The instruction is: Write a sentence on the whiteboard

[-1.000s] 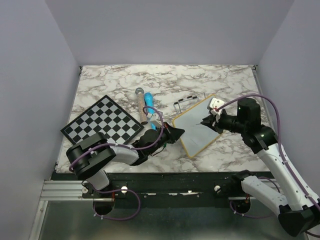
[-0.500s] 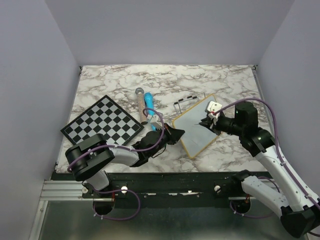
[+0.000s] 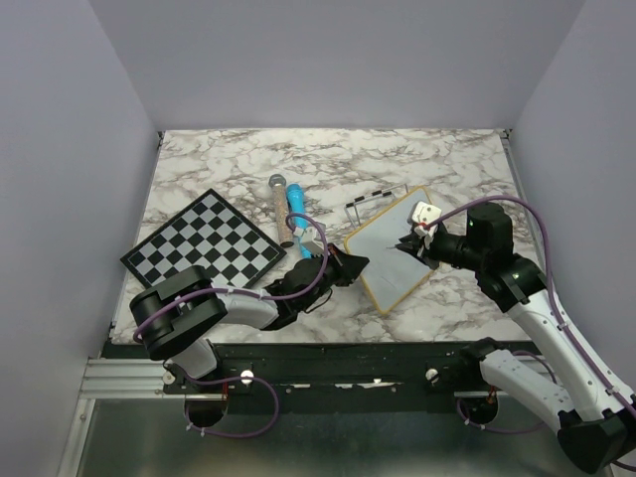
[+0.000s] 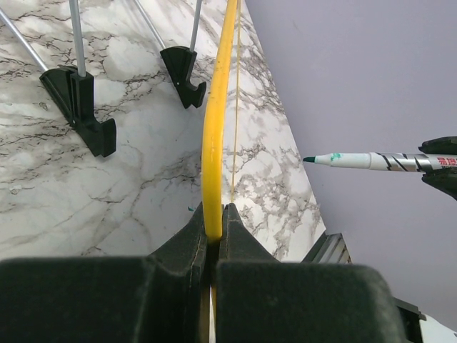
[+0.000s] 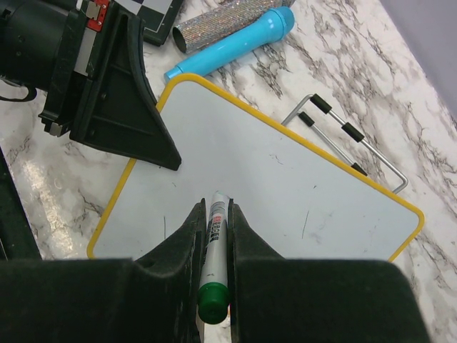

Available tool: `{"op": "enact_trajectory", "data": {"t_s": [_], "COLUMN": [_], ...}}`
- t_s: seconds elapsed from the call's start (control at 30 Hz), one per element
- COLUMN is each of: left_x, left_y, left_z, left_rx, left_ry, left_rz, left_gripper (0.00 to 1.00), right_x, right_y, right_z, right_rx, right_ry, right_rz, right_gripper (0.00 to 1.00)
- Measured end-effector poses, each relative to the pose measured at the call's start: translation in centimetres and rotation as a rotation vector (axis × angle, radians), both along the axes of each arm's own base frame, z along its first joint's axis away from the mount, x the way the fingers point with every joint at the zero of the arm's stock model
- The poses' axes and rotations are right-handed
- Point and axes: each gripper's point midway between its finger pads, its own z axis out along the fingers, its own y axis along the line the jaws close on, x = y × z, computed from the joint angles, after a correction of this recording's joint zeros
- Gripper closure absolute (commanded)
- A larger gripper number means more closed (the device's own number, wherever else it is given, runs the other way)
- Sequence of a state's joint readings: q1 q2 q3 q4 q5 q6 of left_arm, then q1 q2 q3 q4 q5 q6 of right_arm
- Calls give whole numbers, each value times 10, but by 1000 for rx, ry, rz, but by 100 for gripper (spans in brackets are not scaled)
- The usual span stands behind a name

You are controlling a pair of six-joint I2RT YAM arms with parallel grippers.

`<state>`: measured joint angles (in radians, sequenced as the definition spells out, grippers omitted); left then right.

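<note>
To stop the whiteboard sliding under the marker, pinched by its yellow rim in the left gripper, held off the table, right of the chessboard. Marker clamped in the right gripper, tip clear of the surface; no words yet.

whiteboard: showing only its thin yellow edge in the left wrist view, face hiding
marker: back end running off the picture
</note>
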<state>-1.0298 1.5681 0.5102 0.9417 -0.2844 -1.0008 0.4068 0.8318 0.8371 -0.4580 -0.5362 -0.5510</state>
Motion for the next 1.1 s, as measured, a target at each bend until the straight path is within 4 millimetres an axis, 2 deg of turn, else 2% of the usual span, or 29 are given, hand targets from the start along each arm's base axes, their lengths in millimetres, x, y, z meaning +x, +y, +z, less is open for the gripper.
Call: {"op": "enact_trajectory", "data": {"t_s": [1.1], "left_x": [0], "left_y": [0], "left_z": [0], "left_rx": [-2], "left_ry": [1], "left_rz": [-1], "left_gripper": [100], "right_x": [-1], "right_y": [-1], "right_z": [2], "right_rx": [-10], "right_ry": [-13], "right_rz": [7], "right_gripper": [99]}}
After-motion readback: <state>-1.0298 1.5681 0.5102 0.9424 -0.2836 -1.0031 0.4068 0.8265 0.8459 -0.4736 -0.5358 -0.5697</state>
